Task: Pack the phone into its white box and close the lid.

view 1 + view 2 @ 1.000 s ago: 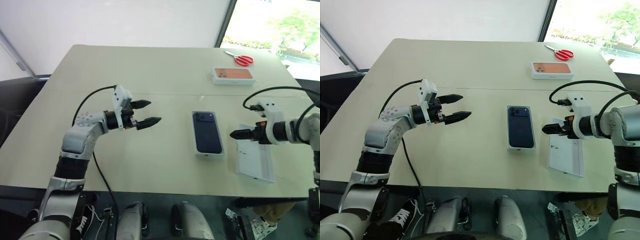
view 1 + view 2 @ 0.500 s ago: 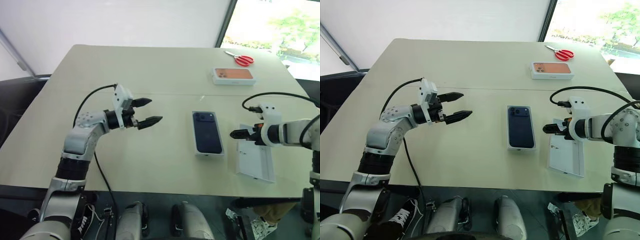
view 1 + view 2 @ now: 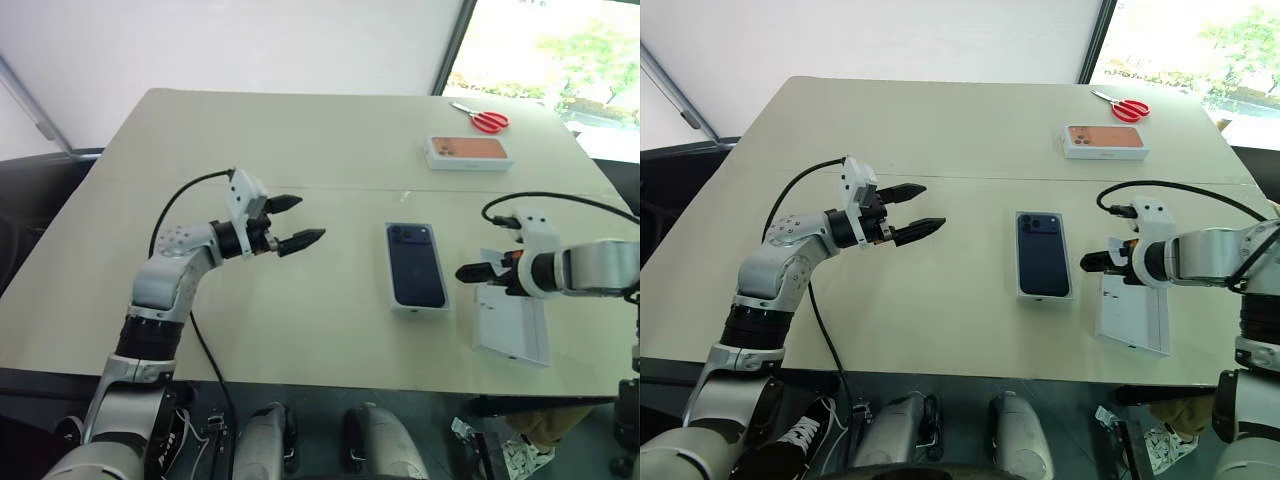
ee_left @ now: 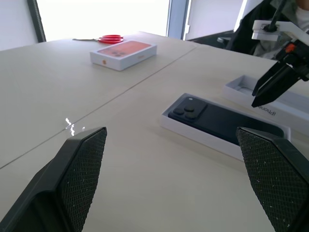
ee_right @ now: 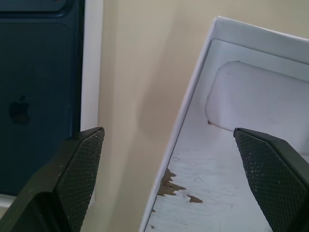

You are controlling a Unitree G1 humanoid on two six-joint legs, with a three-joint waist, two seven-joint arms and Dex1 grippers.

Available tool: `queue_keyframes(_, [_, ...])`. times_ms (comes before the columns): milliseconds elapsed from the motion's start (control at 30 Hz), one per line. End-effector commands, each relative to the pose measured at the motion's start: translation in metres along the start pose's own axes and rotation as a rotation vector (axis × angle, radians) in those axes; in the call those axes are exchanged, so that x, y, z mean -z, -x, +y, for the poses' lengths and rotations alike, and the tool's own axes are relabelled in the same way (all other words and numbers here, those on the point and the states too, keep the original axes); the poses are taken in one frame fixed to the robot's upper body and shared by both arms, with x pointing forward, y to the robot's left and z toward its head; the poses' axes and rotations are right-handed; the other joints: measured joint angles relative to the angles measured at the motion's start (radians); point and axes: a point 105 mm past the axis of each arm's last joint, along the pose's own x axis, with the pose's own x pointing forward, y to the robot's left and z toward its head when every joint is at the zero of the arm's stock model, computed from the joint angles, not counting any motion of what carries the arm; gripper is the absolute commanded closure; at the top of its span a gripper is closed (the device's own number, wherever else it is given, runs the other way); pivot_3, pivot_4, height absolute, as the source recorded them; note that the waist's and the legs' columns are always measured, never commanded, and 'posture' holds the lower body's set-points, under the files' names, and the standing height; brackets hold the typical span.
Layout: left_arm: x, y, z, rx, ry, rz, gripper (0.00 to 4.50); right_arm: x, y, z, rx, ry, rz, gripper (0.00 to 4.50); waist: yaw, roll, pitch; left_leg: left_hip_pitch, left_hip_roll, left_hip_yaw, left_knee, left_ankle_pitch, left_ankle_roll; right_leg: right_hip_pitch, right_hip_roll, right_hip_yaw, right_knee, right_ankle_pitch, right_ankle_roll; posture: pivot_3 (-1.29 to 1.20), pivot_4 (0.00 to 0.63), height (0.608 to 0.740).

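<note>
A dark navy-blue phone [image 3: 415,264] with a black camera cluster is framed by the white rim of the white box [image 3: 392,295]. At three o'clock of it, the lid [image 3: 512,322] is seen white and pale, with brownish scuffs visible in the right wrist view. Toward one o'clock, a white box with an orange phone picture [image 3: 468,152] is found, and beyond it red-handled scissors [image 3: 481,118]. The table [image 3: 300,140] is coloured pale beige. Black fingers are borne by the left gripper [image 3: 296,222] and the right gripper [image 3: 470,271].

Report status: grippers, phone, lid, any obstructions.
Left gripper open, off to the side. Right gripper open above lid. Phone in white box; lid off, beside it. Nothing between.
</note>
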Motion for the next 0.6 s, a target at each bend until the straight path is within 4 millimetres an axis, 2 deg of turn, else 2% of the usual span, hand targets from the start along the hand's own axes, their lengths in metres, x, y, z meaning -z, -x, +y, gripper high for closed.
queue_keyframes(33, [-0.010,-0.001,0.000,-0.009,-0.047,-0.030,0.00,0.000,0.006,0.006,-0.005,-0.028,-0.040,0.02,0.002,0.000,0.000,0.000,0.000,0.000,0.000,0.000,0.000,0.000,0.000,0.000,0.000,0.000,0.000,0.00,0.150,0.740])
queue_keyframes(133, [-0.011,-0.001,0.000,-0.012,-0.057,-0.032,0.00,0.006,0.008,0.012,0.012,-0.053,-0.036,0.02,0.000,0.000,0.000,-0.001,0.000,0.000,0.001,0.000,0.000,0.000,0.000,0.000,0.000,0.000,0.001,0.00,0.150,0.740])
queue_keyframes(267, [-0.011,-0.003,-0.001,-0.012,-0.043,-0.040,0.00,0.011,0.006,0.007,0.066,-0.087,-0.038,0.02,0.000,-0.001,0.000,-0.001,0.000,0.000,0.002,0.000,0.001,0.000,0.001,0.000,0.000,0.000,0.003,0.00,0.150,0.740])
queue_keyframes(300, [-0.011,-0.003,-0.002,-0.012,-0.043,-0.040,0.00,0.010,0.006,0.007,0.070,-0.090,-0.040,0.26,0.000,-0.001,0.000,-0.001,0.000,0.000,0.002,0.000,0.001,0.000,0.001,0.000,0.000,0.000,0.003,0.00,0.150,0.740])
queue_keyframes(367, [-0.012,-0.003,-0.002,-0.008,-0.047,-0.043,0.00,0.009,0.005,0.009,0.069,-0.085,-0.046,0.90,-0.001,-0.001,0.000,-0.001,0.000,0.000,0.002,0.000,0.001,0.000,0.001,0.000,-0.001,-0.001,0.003,0.00,0.150,0.740])
queue_keyframes(600, [-0.013,-0.003,-0.002,0.001,-0.052,-0.040,0.00,0.015,-0.001,0.012,0.080,-0.069,-0.021,4.44,0.000,-0.001,0.000,-0.001,0.000,0.000,0.002,0.000,0.001,0.000,0.001,0.001,-0.001,-0.001,0.004,0.00,0.150,0.740])
